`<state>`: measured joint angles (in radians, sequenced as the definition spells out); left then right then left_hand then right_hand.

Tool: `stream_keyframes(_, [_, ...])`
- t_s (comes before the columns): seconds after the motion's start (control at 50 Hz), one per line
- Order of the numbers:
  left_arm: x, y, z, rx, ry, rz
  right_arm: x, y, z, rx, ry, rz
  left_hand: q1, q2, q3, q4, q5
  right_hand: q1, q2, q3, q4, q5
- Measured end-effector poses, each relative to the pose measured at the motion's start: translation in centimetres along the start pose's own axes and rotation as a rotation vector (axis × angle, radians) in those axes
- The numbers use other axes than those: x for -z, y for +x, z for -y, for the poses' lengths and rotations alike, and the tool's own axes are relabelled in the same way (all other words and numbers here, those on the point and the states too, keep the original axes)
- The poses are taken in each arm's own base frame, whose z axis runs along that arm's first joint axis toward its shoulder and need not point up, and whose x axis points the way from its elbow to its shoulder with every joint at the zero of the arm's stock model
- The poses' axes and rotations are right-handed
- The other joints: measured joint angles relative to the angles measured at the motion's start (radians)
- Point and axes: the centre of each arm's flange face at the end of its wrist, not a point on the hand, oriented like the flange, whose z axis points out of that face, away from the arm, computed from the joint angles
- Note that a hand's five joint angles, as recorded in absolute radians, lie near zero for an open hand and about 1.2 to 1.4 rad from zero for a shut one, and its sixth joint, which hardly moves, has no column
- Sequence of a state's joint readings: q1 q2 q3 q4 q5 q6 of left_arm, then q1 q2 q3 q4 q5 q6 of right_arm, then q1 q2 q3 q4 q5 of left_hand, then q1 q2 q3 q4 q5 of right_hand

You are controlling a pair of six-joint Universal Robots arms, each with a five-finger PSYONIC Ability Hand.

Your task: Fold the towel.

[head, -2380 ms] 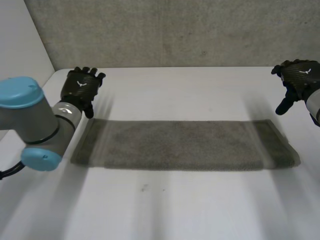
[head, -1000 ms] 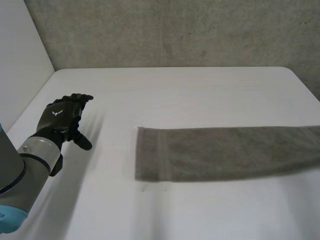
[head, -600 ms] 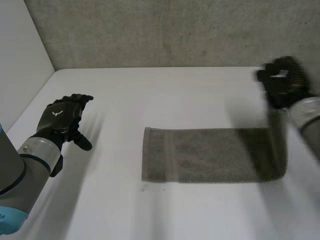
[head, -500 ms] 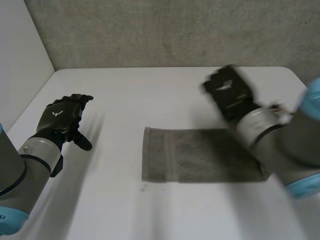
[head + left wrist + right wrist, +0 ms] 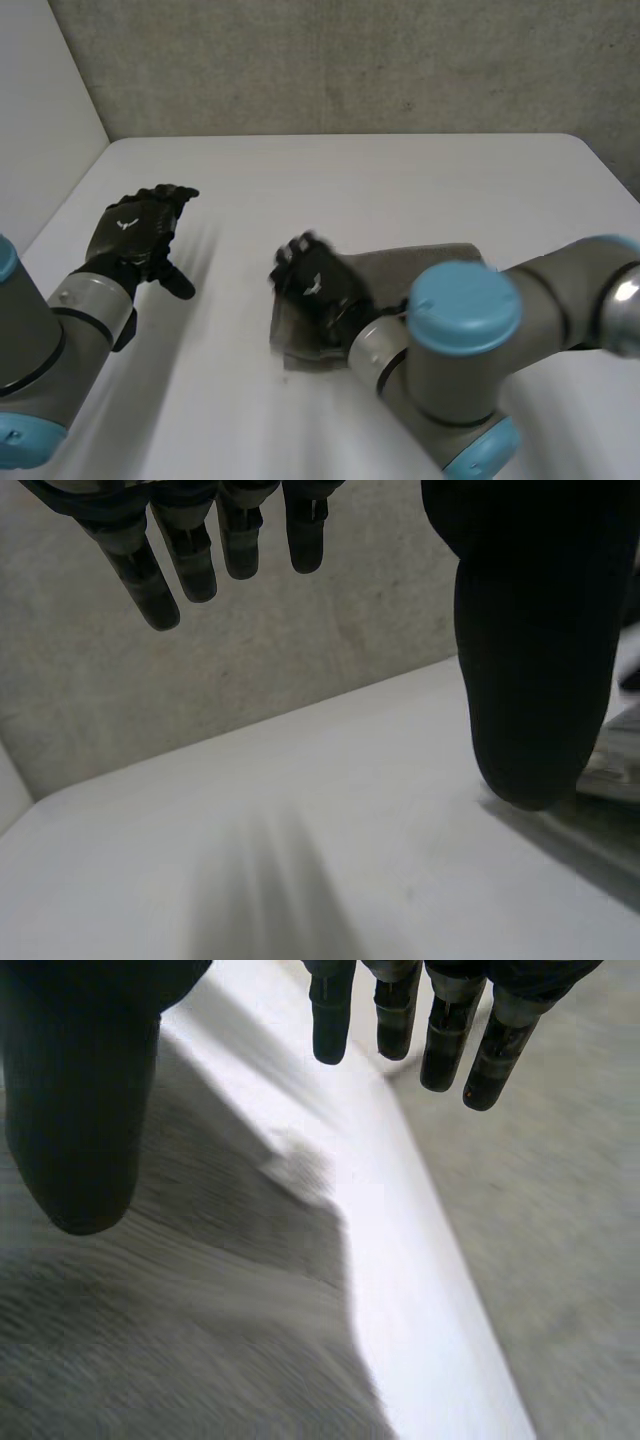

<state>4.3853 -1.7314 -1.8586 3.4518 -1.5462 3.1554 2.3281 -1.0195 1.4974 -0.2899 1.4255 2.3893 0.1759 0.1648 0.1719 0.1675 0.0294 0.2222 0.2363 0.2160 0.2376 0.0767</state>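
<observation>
Grey towel (image 5: 420,262) on the white surface (image 5: 350,180), near the middle and a little toward the robot's right. Lies low and flat, long side across the head view, much of it hidden under the right arm (image 5: 463,310); cannot tell how many layers thick. Right hand (image 5: 315,285) moving above the towel's left end, back of the hand up, arm stretched across the cloth from the right side. Seen from its own wrist: fingers (image 5: 445,1040) straight and side by side, thumb (image 5: 80,1110) held well apart from them, towel (image 5: 150,1350) spread close beneath the palm, a strip of bare surface (image 5: 400,1260) beyond the cloth's edge under the fingertips. Holds nothing between thumb and fingers; open, not pinching. Left hand (image 5: 140,235) well apart from the towel, off near the surface's left side, over bare white. Points away from the robot, thumb sticking out toward the towel. From its own wrist: fingers (image 5: 195,570) straight and relaxed, thumb (image 5: 530,640) wide of them, nothing in between but plain surface (image 5: 300,840) and the grey wall (image 5: 250,670) behind. Open and empty. Left arm (image 5: 50,340) entering from the near left corner, grey with a light-blue cap.
</observation>
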Motion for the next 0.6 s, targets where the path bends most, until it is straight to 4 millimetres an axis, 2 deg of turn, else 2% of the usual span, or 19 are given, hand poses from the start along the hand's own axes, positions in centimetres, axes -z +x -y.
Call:
stream_keyframes(0.02, [0.0,0.0,0.0,0.0,0.0,0.0,0.0,0.0,0.0,0.0,0.0,0.0,0.0,0.0,0.0,0.0,0.0,0.0,0.0,0.0,0.0,0.0])
stream_keyframes(0.06, [-0.3,0.9,0.2,-0.004,0.01,-0.028,0.6,2.5,-0.3,-0.068,-0.026,-0.066,0.0,0.0,0.0,0.0,0.0,0.0,0.0,0.0,0.0,-0.001])
stream_keyframes(0.08, [-0.3,0.9,0.2,-0.004,0.01,-0.028,0.6,2.5,-0.3,-0.068,-0.026,-0.066,0.0,0.0,0.0,0.0,0.0,0.0,0.0,0.0,0.0,-0.001])
stream_keyframes(0.1, [-0.5,1.5,0.4,-0.006,0.016,-0.047,1.6,5.1,-1.0,-0.164,-0.059,-0.132,0.0,0.0,0.0,0.0,0.0,0.0,0.0,0.0,0.0,-0.003])
stream_keyframes(0.16, [-0.8,2.4,0.5,-0.009,0.022,-0.071,2.7,6.9,-2.1,-0.253,-0.095,-0.175,0.0,0.0,0.0,0.0,0.0,0.0,0.0,0.0,0.0,-0.004])
stream_keyframes(0.18, [-1.0,3.0,0.5,-0.011,0.025,-0.091,3.4,7.9,-3.1,-0.314,-0.124,-0.199,0.0,0.0,0.0,0.0,0.0,0.0,0.0,0.0,0.0,-0.004])
stream_keyframes(0.22, [-1.2,3.5,0.5,-0.012,0.026,-0.104,3.8,8.3,-3.6,-0.344,-0.139,-0.209,0.0,0.0,0.0,0.0,0.0,0.0,0.0,0.0,0.0,-0.004])
stream_keyframes(0.28, [-1.8,5.1,0.2,-0.017,0.022,-0.148,5.8,9.7,-6.7,-0.462,-0.22,-0.235,0.0,0.0,0.0,0.0,0.0,0.0,0.0,0.0,0.0,-0.004])
stream_keyframes(0.38, [-2.5,7.4,-1.1,-0.027,0.0,-0.205,8.0,10.4,-10.3,-0.559,-0.304,-0.24,0.0,0.0,0.0,0.0,0.0,0.0,0.0,0.0,0.0,-0.005])
stream_keyframes(0.44, [-2.9,8.8,-2.5,-0.038,-0.029,-0.229,9.3,10.6,-12.4,-0.615,-0.343,-0.236,0.0,0.0,0.0,0.0,0.0,0.0,0.0,0.0,0.0,-0.005])
stream_keyframes(0.48, [-3.0,9.0,-2.8,-0.04,-0.036,-0.232,9.4,10.6,-12.7,-0.623,-0.347,-0.235,0.0,0.0,0.0,0.0,0.0,0.0,0.0,0.0,0.0,-0.005])
stream_keyframes(0.54, [-3.5,9.9,-4.5,-0.057,-0.075,-0.242,10.0,10.5,-13.8,-0.657,-0.362,-0.225,0.0,0.0,0.0,0.0,0.0,0.0,0.0,0.002,0.0,-0.004])
stream_keyframes(0.56, [-3.7,10.3,-5.7,-0.076,-0.106,-0.247,10.2,10.5,-14.4,-0.675,-0.37,-0.219,0.0,0.0,0.0,0.0,0.0,0.035,0.048,0.056,0.039,0.033])
stream_keyframes(0.58, [-3.7,10.3,-5.7,-0.076,-0.106,-0.247,10.2,10.5,-14.4,-0.675,-0.37,-0.219,0.0,0.0,0.0,0.0,0.0,0.035,0.048,0.056,0.039,0.033])
stream_keyframes(0.6, [-3.8,10.6,-6.5,-0.096,-0.127,-0.249,10.2,10.4,-14.6,-0.683,-0.375,-0.216,0.0,0.0,0.0,0.0,0.0,0.094,0.124,0.126,0.115,0.105])
